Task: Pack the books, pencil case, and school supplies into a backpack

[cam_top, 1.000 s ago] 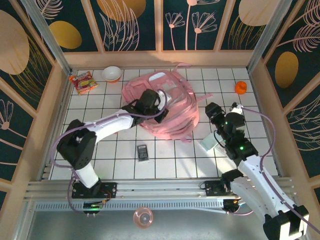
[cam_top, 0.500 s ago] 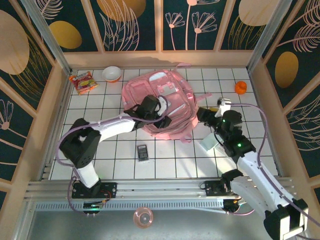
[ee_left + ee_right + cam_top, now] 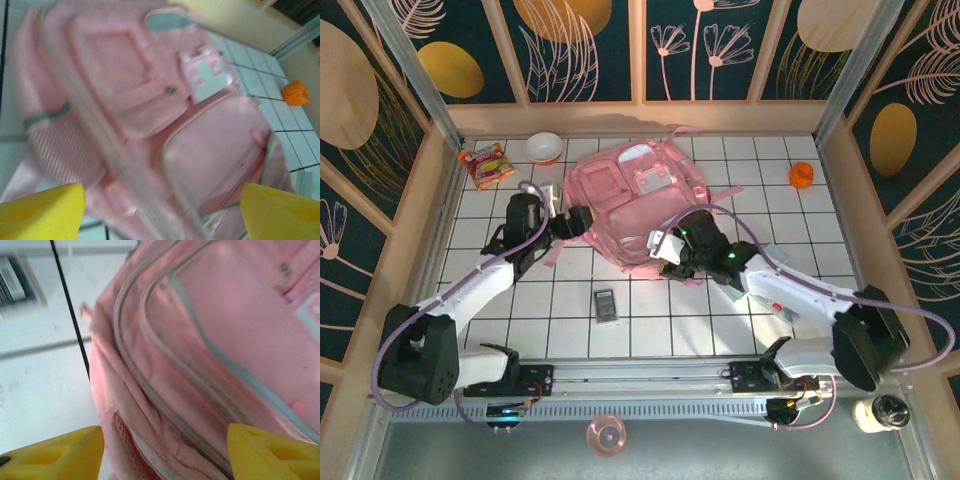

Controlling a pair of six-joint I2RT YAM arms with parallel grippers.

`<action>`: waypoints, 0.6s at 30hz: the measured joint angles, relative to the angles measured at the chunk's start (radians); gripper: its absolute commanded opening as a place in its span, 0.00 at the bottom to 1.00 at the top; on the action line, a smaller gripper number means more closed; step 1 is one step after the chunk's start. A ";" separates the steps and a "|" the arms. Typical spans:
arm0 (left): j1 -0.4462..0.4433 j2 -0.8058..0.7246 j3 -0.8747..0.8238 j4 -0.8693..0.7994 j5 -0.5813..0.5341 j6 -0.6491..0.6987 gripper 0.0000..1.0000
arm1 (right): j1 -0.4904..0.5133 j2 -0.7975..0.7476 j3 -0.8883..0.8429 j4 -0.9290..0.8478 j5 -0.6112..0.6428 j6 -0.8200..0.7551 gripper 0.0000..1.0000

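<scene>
The pink backpack point(image 3: 638, 200) lies front-up in the middle of the tiled table, and I see it close up as the backpack point(image 3: 150, 115) and the backpack point(image 3: 210, 340) in the wrist views. My left gripper point(image 3: 574, 222) is open at its left edge, and the left gripper point(image 3: 160, 214) frames the pockets between wide yellow fingers. My right gripper point(image 3: 666, 250) is open at the near edge, and the right gripper point(image 3: 162, 452) has the zipped seam between its fingers. The school supplies, a dark calculator point(image 3: 606, 305), lie nearer the front. The pencil case point(image 3: 780, 308) pokes out from under my right arm. The books are out of view.
A red-and-yellow snack packet point(image 3: 486, 165) and a small bowl point(image 3: 543, 148) sit at the back left. A small orange thing point(image 3: 802, 175) lies at the back right, seen also as the orange thing point(image 3: 295, 92). Wooden walls close in the table.
My left gripper has opened, let go of the backpack and pulled back to its left edge. My right arm has swung left from the pencil case side to the backpack's near edge.
</scene>
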 measured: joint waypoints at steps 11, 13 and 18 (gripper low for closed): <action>0.006 -0.078 -0.178 0.096 0.044 -0.164 0.81 | 0.002 0.206 -0.003 0.138 0.082 -0.263 0.72; 0.006 -0.079 -0.180 0.110 0.044 -0.174 0.81 | 0.003 0.214 0.007 0.137 0.083 -0.275 0.73; 0.006 -0.079 -0.186 0.132 0.039 -0.198 0.82 | 0.007 0.266 0.029 0.155 0.111 -0.288 0.52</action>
